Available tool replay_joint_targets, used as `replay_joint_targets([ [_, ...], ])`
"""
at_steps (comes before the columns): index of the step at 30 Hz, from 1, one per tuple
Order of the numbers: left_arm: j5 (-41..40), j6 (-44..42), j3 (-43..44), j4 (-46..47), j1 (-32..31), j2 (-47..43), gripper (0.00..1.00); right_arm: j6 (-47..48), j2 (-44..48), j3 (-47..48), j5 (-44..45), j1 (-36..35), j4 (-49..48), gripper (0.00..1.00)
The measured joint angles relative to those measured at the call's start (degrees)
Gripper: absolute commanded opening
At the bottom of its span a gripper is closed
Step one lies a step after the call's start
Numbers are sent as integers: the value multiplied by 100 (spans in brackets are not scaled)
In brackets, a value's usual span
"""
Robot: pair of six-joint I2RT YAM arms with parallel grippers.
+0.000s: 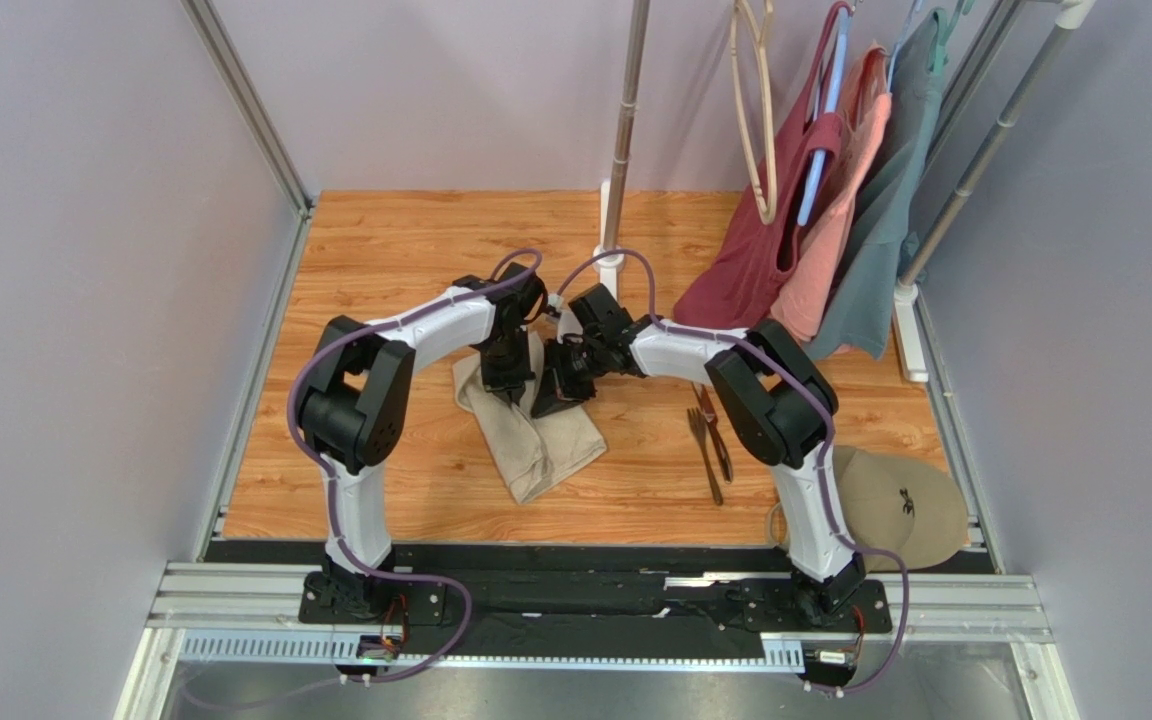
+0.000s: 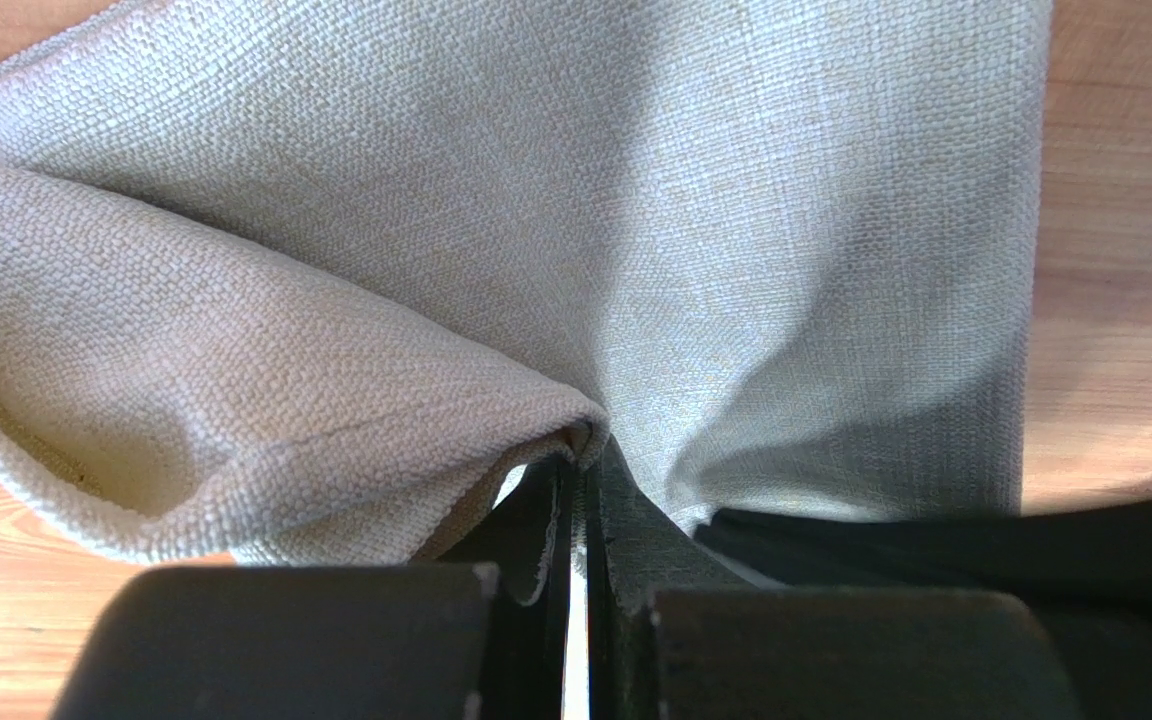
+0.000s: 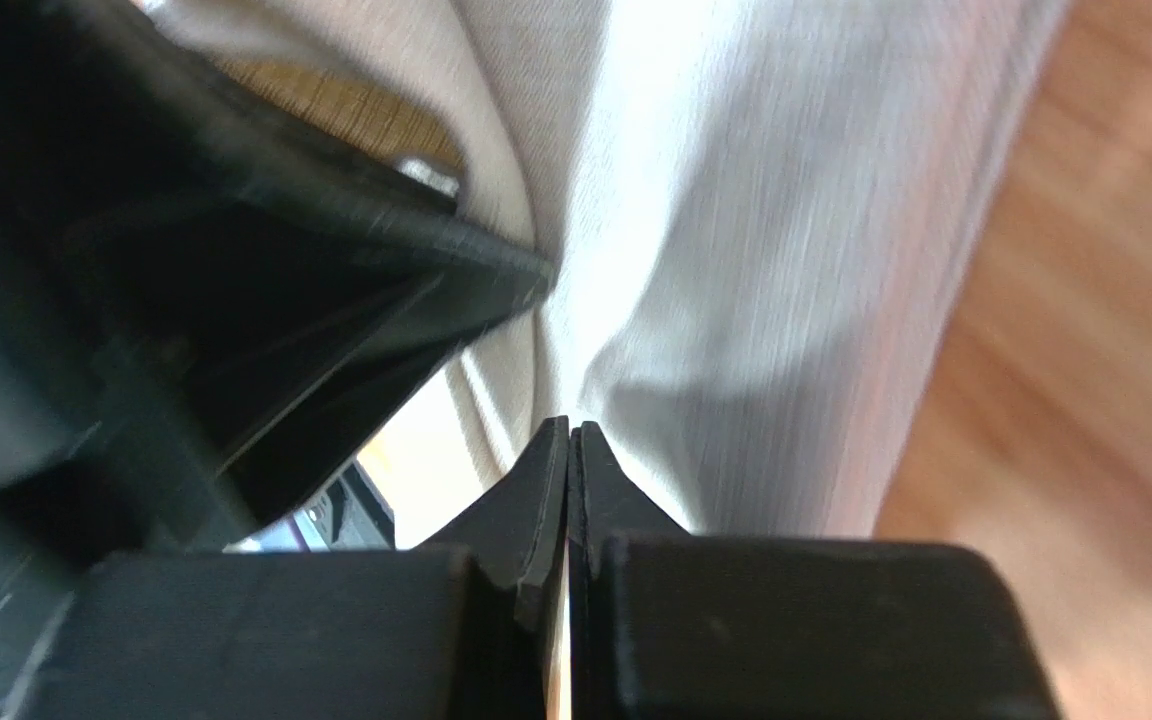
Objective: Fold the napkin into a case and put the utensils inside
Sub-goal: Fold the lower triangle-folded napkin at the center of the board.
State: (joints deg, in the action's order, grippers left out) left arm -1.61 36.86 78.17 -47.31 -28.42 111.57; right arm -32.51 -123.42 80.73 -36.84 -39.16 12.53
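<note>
The napkin (image 1: pixel 537 435) lies near the middle of the tabletop (image 1: pixel 387 255), partly folded into a rumpled oblong that runs from the centre toward the near edge. It is not yet a tidy case. The left claw (image 2: pixel 579 468) is closed tight on a doubled fold at the cloth's far end, and the weave bunches into a pucker right at its tips. The right claw (image 3: pixel 569 435) is just beside it at the same far end, its 2 fingers pressed together. The cloth creases toward the left claw's tips, not these, so the right claw appears to pinch nothing, though that view is blurred.

The utensils (image 1: pixel 710 443) lie together on the bare wood to the right of the napkin, apart from it, toward the right edge. A tan cap (image 1: pixel 898 510) sits at the near right corner.

The cloth looks light, limp and coarsely woven. It should drape and sag between 2 pinch points, not hold a crease by itself, and layers may slide over each other when dragged. Corners and folded edges are the best holds, with the 2 grips kept apart so the span stays taut. The cutlery looks thin, stiff and smooth, lying flat, so it is likely awkward to pinch; mid-handle seems the safest place.
</note>
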Motion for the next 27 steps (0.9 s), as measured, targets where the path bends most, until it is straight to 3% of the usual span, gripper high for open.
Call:
replay_joint_targets([
  [11, -4, 13, 46, -28, 0, 44, 0, 155, 1373, -1110, 90, 13, 138, 9],
  [27, -48, 33, 216, -136, -7, 170, 0, 205, 1331, -1276, -487, -704, -238, 6],
])
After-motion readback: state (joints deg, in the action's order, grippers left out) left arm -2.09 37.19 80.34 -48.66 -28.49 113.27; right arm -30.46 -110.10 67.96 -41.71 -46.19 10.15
